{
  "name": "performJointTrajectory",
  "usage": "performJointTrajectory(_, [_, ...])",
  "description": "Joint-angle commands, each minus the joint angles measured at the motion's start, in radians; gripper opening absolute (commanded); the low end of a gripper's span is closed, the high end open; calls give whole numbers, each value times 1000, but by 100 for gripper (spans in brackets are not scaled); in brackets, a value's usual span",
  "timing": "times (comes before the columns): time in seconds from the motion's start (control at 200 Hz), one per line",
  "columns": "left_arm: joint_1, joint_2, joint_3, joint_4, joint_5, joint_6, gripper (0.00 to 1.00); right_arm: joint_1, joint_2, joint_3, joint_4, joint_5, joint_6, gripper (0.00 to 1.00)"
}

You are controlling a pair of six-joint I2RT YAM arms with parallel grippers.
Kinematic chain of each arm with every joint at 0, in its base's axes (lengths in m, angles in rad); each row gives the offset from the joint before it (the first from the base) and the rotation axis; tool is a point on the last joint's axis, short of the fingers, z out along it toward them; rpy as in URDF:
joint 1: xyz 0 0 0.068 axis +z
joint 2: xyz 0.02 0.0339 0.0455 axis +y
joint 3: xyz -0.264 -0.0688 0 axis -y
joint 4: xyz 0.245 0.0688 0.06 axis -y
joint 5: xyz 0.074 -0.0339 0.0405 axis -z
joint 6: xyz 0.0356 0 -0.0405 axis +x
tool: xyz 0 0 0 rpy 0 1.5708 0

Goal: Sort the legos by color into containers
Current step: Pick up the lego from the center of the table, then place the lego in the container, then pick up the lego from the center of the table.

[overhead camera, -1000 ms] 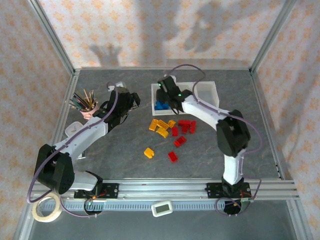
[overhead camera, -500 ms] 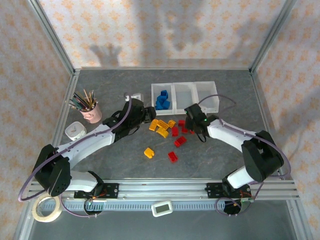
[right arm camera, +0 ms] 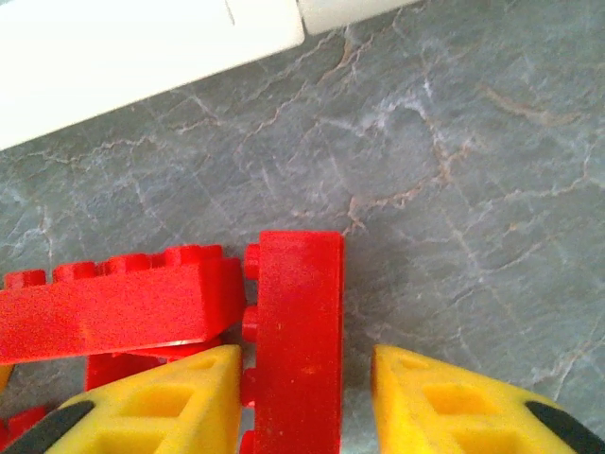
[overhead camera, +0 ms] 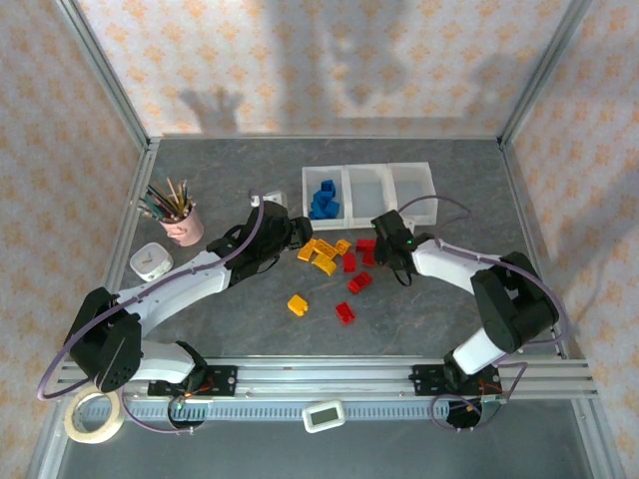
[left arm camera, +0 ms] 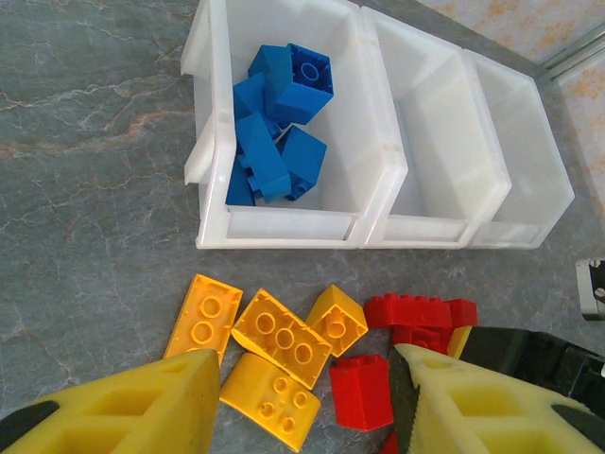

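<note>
The white three-compartment tray [overhead camera: 419,168] stands at the back; its left compartment holds several blue legos [overhead camera: 322,200] [left arm camera: 274,142], and the other two hold nothing. Yellow legos [overhead camera: 321,254] [left arm camera: 279,331] and red legos [overhead camera: 359,257] [left arm camera: 416,310] lie in front of it. One yellow lego [overhead camera: 297,304] and one red lego [overhead camera: 344,312] lie nearer. My left gripper [overhead camera: 296,236] [left arm camera: 304,397] is open high up by the yellow cluster. My right gripper [overhead camera: 385,249] [right arm camera: 304,378] is open, straddling a red brick [right arm camera: 298,322]; a gap shows at its right finger [right arm camera: 435,397].
A pink cup of pencils [overhead camera: 178,215] and a small white box [overhead camera: 150,261] stand at the left. A tape roll [overhead camera: 92,416] and a white device [overhead camera: 322,415] sit by the front rail. The tray's white wall [right arm camera: 142,47] is just beyond the red bricks.
The right gripper left the blue compartment and came down to the red bricks. The left gripper moved right from beside the pencil cup to the yellow bricks.
</note>
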Motion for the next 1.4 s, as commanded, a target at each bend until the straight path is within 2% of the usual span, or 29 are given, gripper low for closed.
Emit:
performJointTrajectory(0.0, [-11, -9, 5, 24, -8, -11, 52, -7, 18, -1, 25, 6, -18, 34])
performJointTrajectory(0.265, [-11, -3, 22, 19, 1, -8, 53, -9, -15, 38, -30, 33, -45, 20])
performJointTrajectory(0.46, [-10, -11, 60, 12, -25, 3, 55, -10, -81, 139, -83, 51, -90, 18])
performJointTrajectory(0.596, [-8, 1, 102, 5, -66, 10, 57, -15, -5, 255, -82, 64, -126, 18])
performJointTrajectory(0.756, [-1, 31, 145, -6, -114, 8, 58, -45, 177, 431, -63, 52, -174, 19])
performJointTrajectory(0.926, [10, 55, 165, -18, -118, 10, 59, -65, 338, 608, -81, 62, -209, 38])
performJointTrajectory(1.011, [10, 57, 173, -37, -116, 19, 60, -66, 339, 645, -116, 42, -208, 50])
performJointTrajectory(1.086, [10, 52, 168, -50, -112, 27, 61, -62, 269, 582, -97, -14, -191, 53])
performJointTrajectory(1.236, [4, 16, 111, -42, -56, 22, 62, -33, 128, 381, -101, -49, -115, 57])
performJointTrajectory(1.396, [-12, -25, 53, -47, -44, -2, 62, 50, 42, 185, -81, -29, -29, 65])
